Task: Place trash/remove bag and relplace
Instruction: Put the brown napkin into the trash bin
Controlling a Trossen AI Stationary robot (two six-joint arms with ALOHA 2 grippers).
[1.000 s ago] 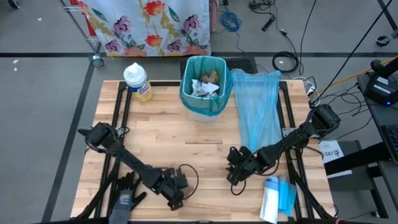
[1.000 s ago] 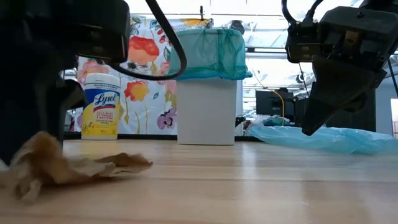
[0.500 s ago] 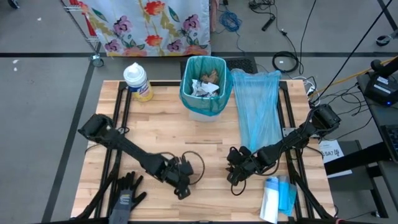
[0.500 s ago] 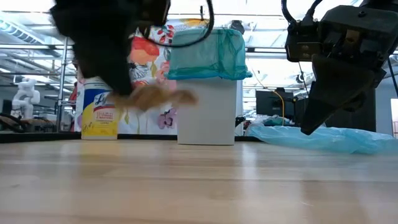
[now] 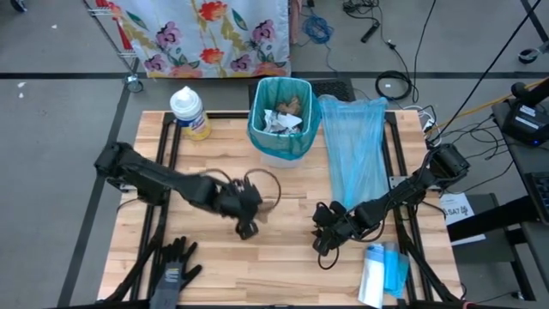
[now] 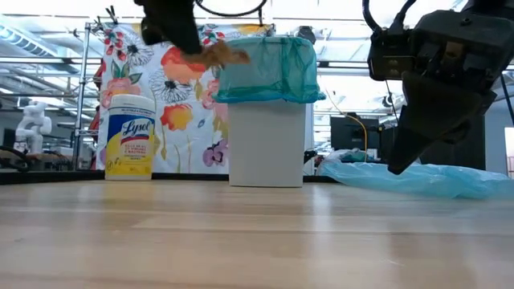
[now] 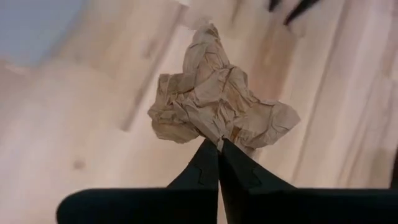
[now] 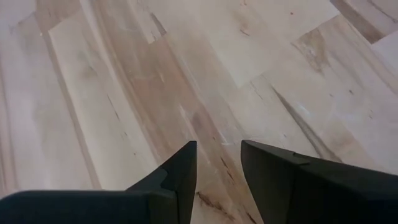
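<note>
Carrying brown paper wad (image 7: 217, 112), left end effector (image 7: 217, 146) clamped; next: release over bin (image 5: 281, 120). Right end effector (image 8: 217, 155) apart, idle.

A robot lab: cables (image 5: 319, 28) lie on the grey floor, and metal racks (image 6: 80, 96) and a computer screen (image 6: 351, 132) stand behind the wooden surface (image 5: 283, 206).

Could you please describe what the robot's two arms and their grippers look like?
Both arms are dark, nearly black, built of slim jointed links with bulkier housings at the joints. A thin black cable loops beside the left gripper. The right gripper has two flat, matte black fingers with squared, angular tips. I see no markings on them.
</note>
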